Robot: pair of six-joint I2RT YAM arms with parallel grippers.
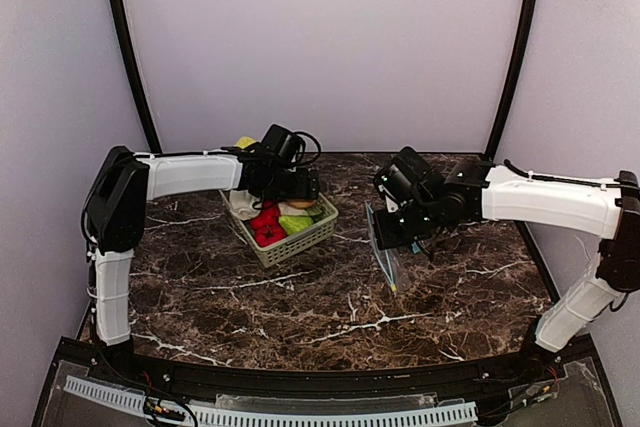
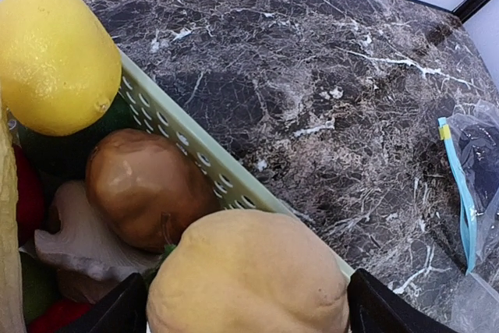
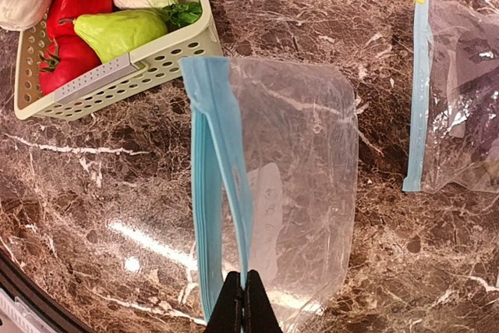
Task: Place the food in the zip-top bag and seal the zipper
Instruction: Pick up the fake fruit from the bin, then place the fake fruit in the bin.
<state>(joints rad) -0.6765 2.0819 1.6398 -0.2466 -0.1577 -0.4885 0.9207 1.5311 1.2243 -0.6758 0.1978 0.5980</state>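
Note:
A round orange-yellow peach (image 2: 249, 278) fills the gap between the fingers of my left gripper (image 2: 249, 313), which is closing on it just above the rim of the pale green basket (image 2: 179, 138). From above, that gripper (image 1: 298, 187) hangs over the basket (image 1: 290, 245). My right gripper (image 3: 244, 290) is shut on the blue zipper strip of a clear zip-top bag (image 3: 296, 161), holding it upright over the table with the mouth slightly parted. The bag (image 1: 385, 247) hangs right of the basket, apart from it.
The basket also holds a yellow lemon (image 2: 54, 56), a brown fruit (image 2: 140, 189), red peppers (image 3: 70, 37) and a light green piece (image 3: 121, 30). A second zip-top bag (image 3: 460, 91) lies flat on the marble at the right with something dark inside.

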